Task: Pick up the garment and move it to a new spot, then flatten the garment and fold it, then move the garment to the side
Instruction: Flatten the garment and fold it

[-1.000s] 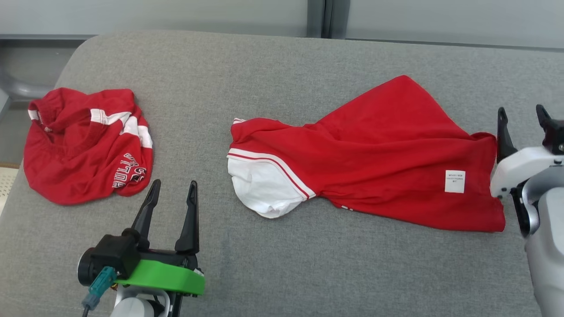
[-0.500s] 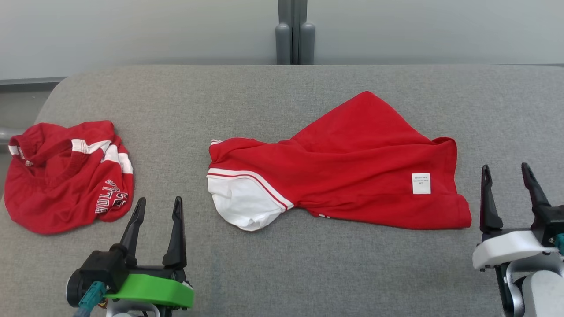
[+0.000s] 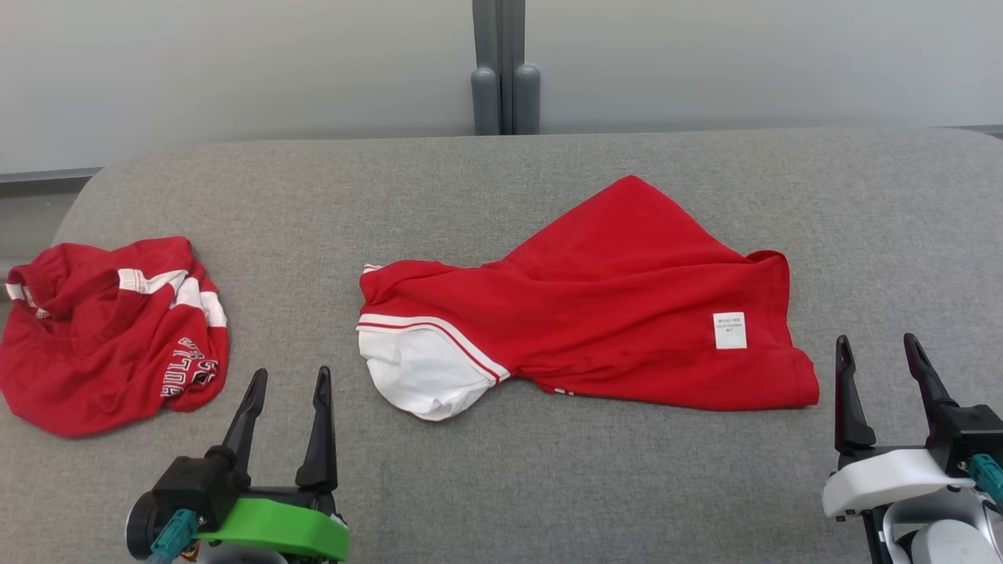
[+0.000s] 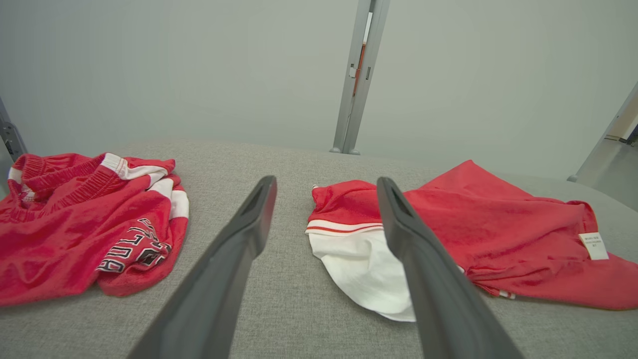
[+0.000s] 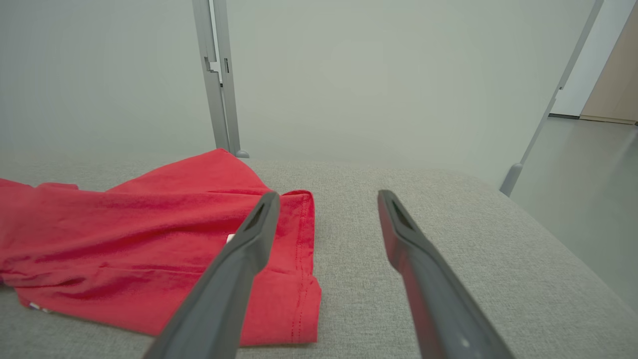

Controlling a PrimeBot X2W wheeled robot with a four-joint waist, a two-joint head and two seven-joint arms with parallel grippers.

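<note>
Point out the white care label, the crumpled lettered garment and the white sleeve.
white care label (image 3: 729, 330), head view, its centre.
crumpled lettered garment (image 3: 94, 368), head view, red body fabric.
white sleeve (image 4: 349, 269), left wrist view, its middle.

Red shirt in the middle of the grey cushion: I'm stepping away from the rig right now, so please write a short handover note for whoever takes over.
Left gripper: open, empty, between the two garments, touching neither.
Right gripper: open, empty, just beyond the shirt's hem end.
Red shirt: lies mid-cushion on the grey cushion, twisted and wrinkled, white label facing up.
Crumpled red garment: heaped at the far left.
Done: the shirt appears to be laid at its spot.
Left: flatten, fold, move it aside.
</note>
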